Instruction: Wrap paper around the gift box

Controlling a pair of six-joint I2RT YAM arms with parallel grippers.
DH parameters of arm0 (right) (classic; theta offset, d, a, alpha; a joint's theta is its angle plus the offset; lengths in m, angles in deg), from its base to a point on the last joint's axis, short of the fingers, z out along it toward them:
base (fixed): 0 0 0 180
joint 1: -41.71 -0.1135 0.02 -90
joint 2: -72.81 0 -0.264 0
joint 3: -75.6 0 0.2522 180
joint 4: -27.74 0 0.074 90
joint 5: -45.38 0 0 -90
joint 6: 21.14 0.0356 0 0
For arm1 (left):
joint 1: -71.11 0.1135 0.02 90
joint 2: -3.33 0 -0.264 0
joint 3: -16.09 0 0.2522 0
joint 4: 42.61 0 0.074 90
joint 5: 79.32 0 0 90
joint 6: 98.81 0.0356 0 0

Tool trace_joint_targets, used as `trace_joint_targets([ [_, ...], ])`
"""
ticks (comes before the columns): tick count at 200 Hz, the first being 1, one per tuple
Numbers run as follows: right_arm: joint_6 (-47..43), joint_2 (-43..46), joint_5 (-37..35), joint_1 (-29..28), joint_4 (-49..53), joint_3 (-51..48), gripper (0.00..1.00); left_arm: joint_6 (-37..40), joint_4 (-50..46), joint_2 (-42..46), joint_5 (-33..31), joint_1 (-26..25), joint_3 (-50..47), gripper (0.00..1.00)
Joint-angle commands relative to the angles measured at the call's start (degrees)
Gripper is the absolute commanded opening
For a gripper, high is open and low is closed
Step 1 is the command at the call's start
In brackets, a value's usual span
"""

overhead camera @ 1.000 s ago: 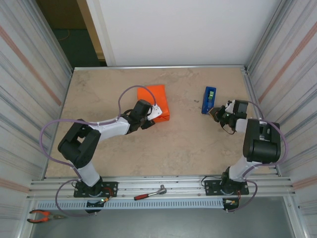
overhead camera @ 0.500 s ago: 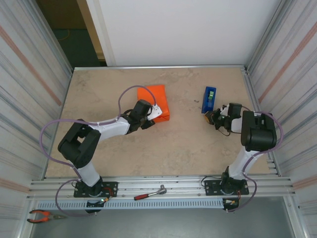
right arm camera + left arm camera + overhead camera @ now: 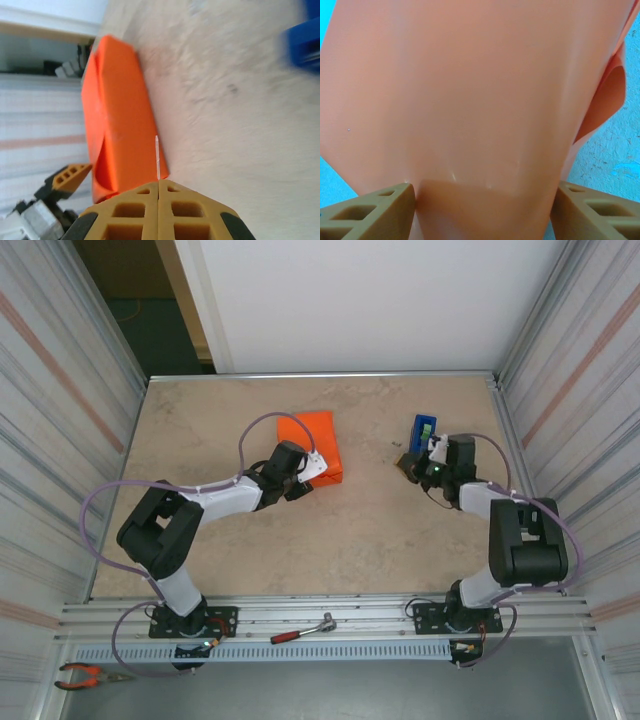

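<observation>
The paper (image 3: 318,443) is folded around the gift box, hidden inside, mid-table. The left gripper (image 3: 485,200) is part open around the paper. The right gripper (image 3: 159,197) pinches a thin strip (image 3: 157,157), probably tape; sealing appears outstanding.

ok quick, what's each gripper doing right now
Left gripper: part open around the paper, a finger each side.
Right gripper: shut, pinching a thin pale strip.

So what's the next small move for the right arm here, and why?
Probably carry the right gripper left toward the paper and press its thin pale strip, likely tape, onto the fold. Its jaws are shut on that strip beside the blue dispenser, while the left gripper is part open around the folded paper, one flap gaping open.
</observation>
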Motion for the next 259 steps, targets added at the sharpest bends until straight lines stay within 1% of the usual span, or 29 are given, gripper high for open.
trace_joint_targets([
  [1,-3.21,2.46,-3.22,-5.42,1.93,0.43,0.00,-0.11,-3.88,-1.04,0.31,-0.66,-0.09,0.70],
  [31,-4.88,2.69,-8.63,-15.16,-4.91,-1.85,0.00,-0.11,-3.98,-1.28,0.23,-0.71,0.00,0.70],
  [50,-5.80,1.12,-11.72,-20.12,-12.25,-4.07,0.00,-0.06,-4.06,-1.19,0.27,-0.67,-0.08,0.70],
  [103,-6.73,-8.17,-15.12,-28.47,-33.75,-6.63,0.00,-0.10,-4.15,-1.29,0.06,-0.65,-0.08,0.70],
  [127,-7.80,-11.61,-18.52,-32.09,-38.99,-6.45,0.00,0.06,-4.02,-1.30,0.06,-0.73,-0.12,0.70],
  [156,-7.22,-15.98,-20.91,-34.23,-44.85,-5.82,0.00,0.05,-3.96,-1.30,0.12,-0.65,-0.12,0.70],
  [199,-5.12,-19.86,-23.90,-34.39,-51.60,-6.36,0.00,0.16,-4.02,-1.39,0.05,-0.65,-0.08,0.69],
  [259,-4.18,-22.40,-24.00,-34.45,-53.61,-5.11,0.00,0.38,-4.14,-1.73,-0.05,-0.70,0.10,0.69],
])
